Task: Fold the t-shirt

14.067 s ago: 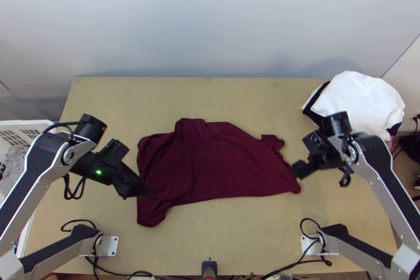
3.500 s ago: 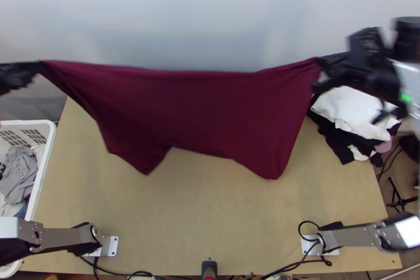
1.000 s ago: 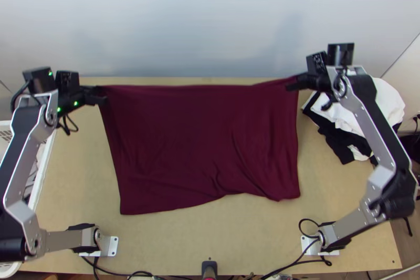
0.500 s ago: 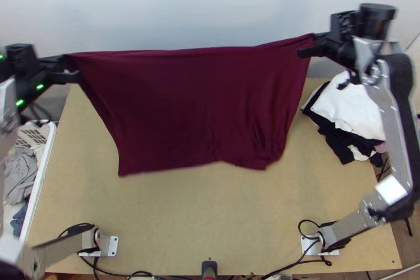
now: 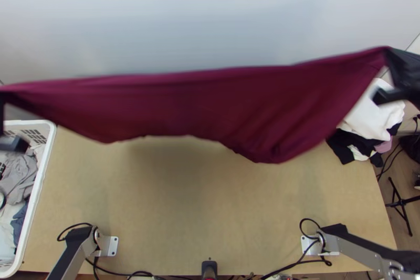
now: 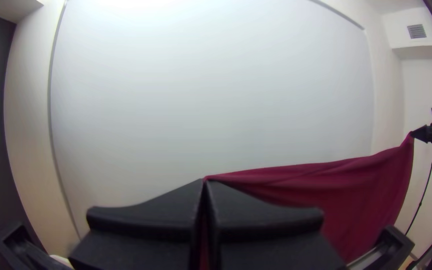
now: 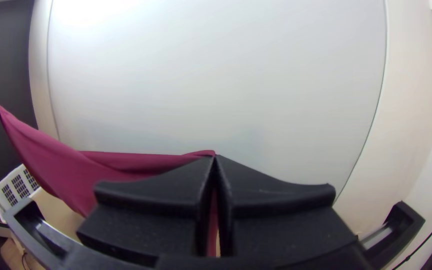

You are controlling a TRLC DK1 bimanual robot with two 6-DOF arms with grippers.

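The dark red t-shirt (image 5: 205, 101) hangs in the air above the table, stretched wide between both grippers, its lower edge loose. At the far left edge of the top view, my left gripper (image 5: 4, 96) holds one upper end; in its wrist view the left gripper (image 6: 205, 184) is shut on a bit of the cloth (image 6: 361, 200). My right gripper (image 5: 391, 72), at the right edge of the top view, has the other end; the right gripper (image 7: 216, 159) is closed on the fabric (image 7: 121, 167) in the right wrist view.
A white laundry basket (image 5: 39, 190) with grey and blue clothes stands left of the table (image 5: 210, 217). White and black garments (image 5: 370, 117) are piled at the table's right side. Cables run along the near edge, beside the arms' bases.
Since the earlier frames the shirt has been gripped at both ends, laid out, then lifted off the table again. In the last half second the grippers moved farther apart, and its lower edge rose.
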